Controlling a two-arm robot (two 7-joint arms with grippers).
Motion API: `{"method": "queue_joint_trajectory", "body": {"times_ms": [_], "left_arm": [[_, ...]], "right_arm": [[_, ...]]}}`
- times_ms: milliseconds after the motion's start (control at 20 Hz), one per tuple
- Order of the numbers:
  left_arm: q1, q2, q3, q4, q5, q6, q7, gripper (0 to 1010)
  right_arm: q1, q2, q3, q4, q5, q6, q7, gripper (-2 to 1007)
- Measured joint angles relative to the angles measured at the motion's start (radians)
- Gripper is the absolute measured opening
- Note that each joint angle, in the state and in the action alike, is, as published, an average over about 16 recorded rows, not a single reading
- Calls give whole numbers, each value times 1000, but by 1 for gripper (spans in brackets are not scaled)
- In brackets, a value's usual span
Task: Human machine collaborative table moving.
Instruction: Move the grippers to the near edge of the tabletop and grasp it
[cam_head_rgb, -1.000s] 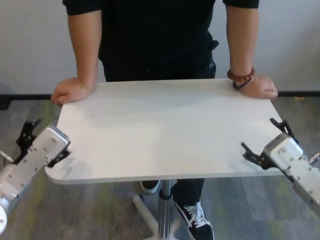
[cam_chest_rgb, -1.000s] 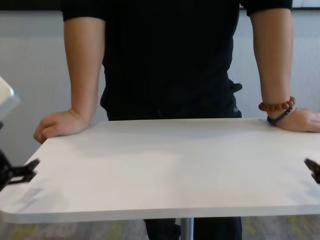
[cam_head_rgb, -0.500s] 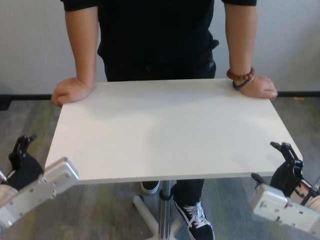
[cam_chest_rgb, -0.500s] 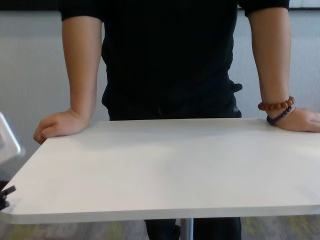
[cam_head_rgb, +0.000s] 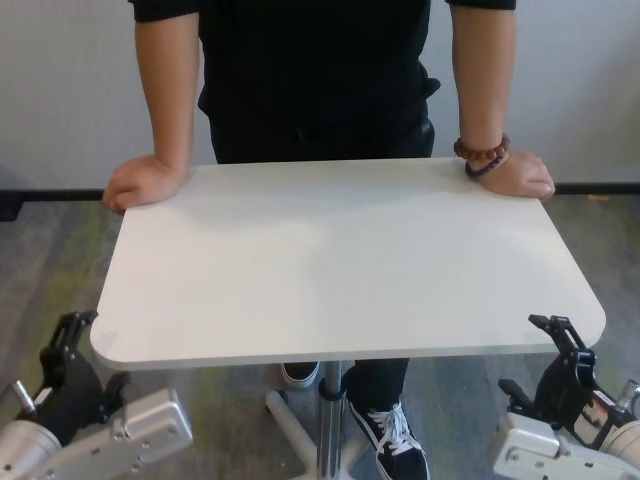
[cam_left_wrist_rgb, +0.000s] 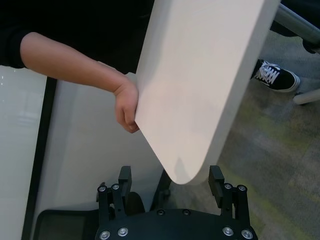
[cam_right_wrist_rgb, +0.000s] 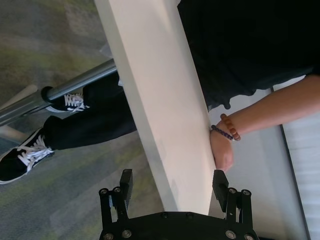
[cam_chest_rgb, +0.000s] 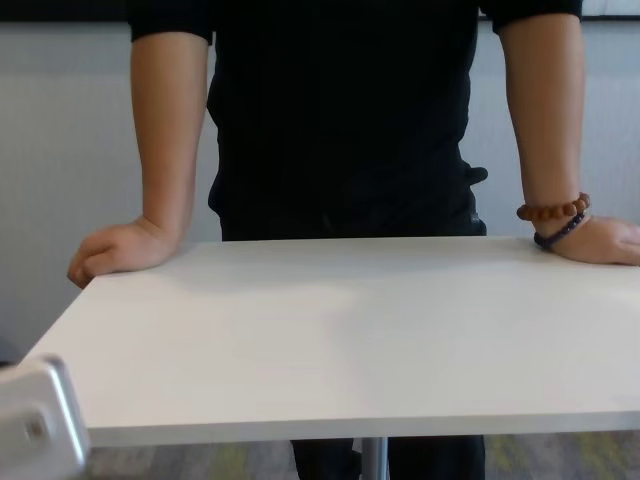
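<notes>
The white table (cam_head_rgb: 340, 260) stands between me and the human (cam_head_rgb: 310, 70), who rests both hands on its far corners; bead bracelets (cam_head_rgb: 483, 155) are on the wrist at the right. My left gripper (cam_head_rgb: 90, 355) is open, low beside the near left corner. In the left wrist view (cam_left_wrist_rgb: 170, 176) that rounded corner of the table (cam_left_wrist_rgb: 200, 75) sits between the fingers, apart from both. My right gripper (cam_head_rgb: 530, 355) is open, low by the near right corner. In the right wrist view (cam_right_wrist_rgb: 172, 180) the table's edge (cam_right_wrist_rgb: 160, 100) runs between its fingers, untouched.
The slim metal pole leg (cam_head_rgb: 330, 420) and its base feet stand under the middle of the top, with the human's black shoe (cam_head_rgb: 395, 440) beside it. Grey carpet lies all around. A silver arm housing (cam_chest_rgb: 35, 430) shows low at the left of the chest view.
Both grippers have dropped from the table's side edges at top height, down and back toward me, to below the near corners. The human's hands have stayed on the far corners.
</notes>
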Motion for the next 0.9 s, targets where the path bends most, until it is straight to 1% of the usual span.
{"method": "queue_joint_trajectory", "body": {"times_ms": [100,250,500,600,700,900], "left_arm": [[1,-9,24,4,44,23,5,1000],[-4,-32,60,20,107,54,14,1000],[-21,-83,102,63,188,90,30,1000],[-29,-104,112,83,211,99,37,1000],[-36,-126,116,103,226,103,45,1000],[-50,-167,112,142,239,97,62,1000]], "right_arm": [[0,-5,-5,6,-17,4,0,1001],[4,-16,-12,18,-42,9,0,1001],[20,-37,-22,42,-82,17,6,1001],[27,-45,-26,52,-98,20,11,1001],[35,-53,-30,62,-113,24,17,1001],[49,-67,-33,78,-134,31,33,1001]]}}
